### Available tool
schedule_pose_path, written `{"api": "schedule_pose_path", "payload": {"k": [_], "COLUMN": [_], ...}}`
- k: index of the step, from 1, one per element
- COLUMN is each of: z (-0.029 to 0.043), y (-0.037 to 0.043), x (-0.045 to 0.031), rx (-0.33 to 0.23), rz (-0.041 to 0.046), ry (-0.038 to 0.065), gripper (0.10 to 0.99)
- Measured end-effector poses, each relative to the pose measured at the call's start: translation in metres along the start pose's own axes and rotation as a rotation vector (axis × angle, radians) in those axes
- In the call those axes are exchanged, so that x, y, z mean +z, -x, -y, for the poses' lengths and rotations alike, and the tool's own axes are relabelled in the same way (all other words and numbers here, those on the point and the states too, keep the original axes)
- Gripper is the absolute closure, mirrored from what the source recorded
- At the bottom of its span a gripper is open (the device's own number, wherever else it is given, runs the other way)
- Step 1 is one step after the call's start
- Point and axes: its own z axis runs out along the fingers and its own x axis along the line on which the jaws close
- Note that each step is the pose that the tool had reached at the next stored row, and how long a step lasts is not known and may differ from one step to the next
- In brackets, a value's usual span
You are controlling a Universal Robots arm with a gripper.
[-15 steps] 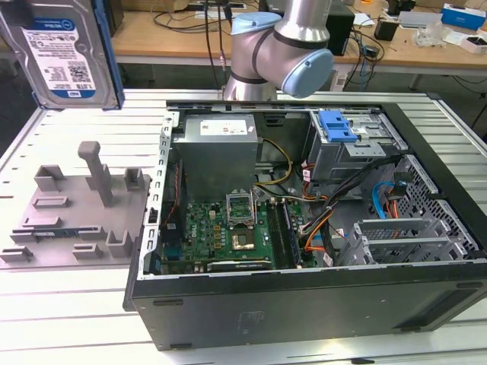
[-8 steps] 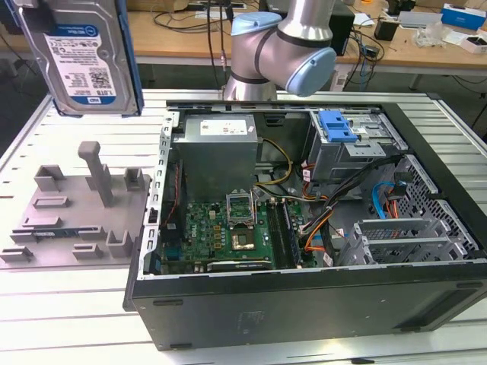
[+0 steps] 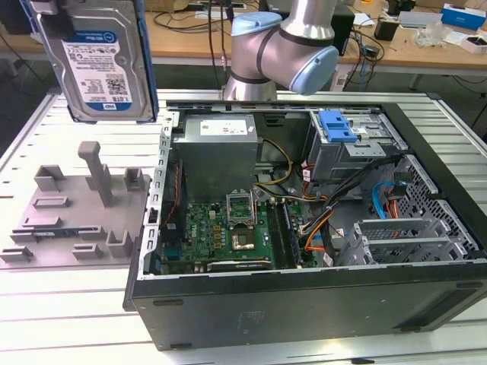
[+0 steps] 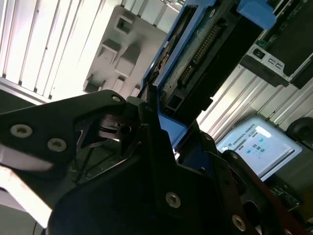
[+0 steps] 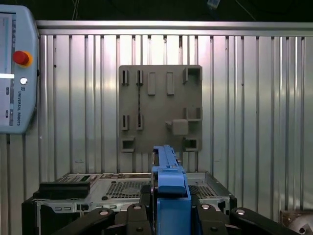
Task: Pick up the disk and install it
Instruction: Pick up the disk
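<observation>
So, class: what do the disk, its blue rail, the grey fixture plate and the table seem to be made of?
The disk: bare silver metal, dull sheen, paper-like label. Its rail: blue plastic, smooth, moulded. The fixture plate: matt grey, probably plastic, moulded pegs. The table: ribbed, shiny metal, likely aluminium.

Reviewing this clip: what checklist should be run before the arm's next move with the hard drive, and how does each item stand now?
1. Grip: ok. The black gripper is shut on the blue carrier rail of the silver rectangular hard drive.
2. Lift-off: ok. The drive hangs above the grey moulded fixture plate, apart from it.
3. Access: ok. The black metal computer case lies with its side open.
4. Alignment: not ok. The drive is off the case, toward the exterior view's left, away from the drive cage with the blue plastic latch.
5. Free slot in that cage: cannot tell.
</observation>
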Motion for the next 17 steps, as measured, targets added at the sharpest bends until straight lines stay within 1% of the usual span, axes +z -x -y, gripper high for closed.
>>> {"api": "schedule_pose_path", "payload": {"k": [3,4,6,7,9,11,13,16,17], "z": [0.012,0.0185,0.0277,0.0336,0.0396,0.0508,0.0641,0.082,0.0864], "y": [-0.0083,-0.0127,-0.0191,-0.0233,-0.0275,-0.0349,-0.0406,-0.0471,-0.0484], "x": [0.0006,0.0007,0.0011,0.0014,0.0017,0.0023,0.0026,0.003,0.0031], "rx": [0.0,0.0,0.0,0.0,0.0,0.0,0.0,0.0,0.0], "rz": [0.0013,0.0011,0.0012,0.0014,0.0013,0.0016,0.0014,0.0015,0.0014], "ry": [0.002,0.003,0.004,0.005,0.006,0.008,0.009,0.011,0.012], "gripper": [0.722,0.722,0.722,0.722,0.722,0.722,0.722,0.722,0.722]}}
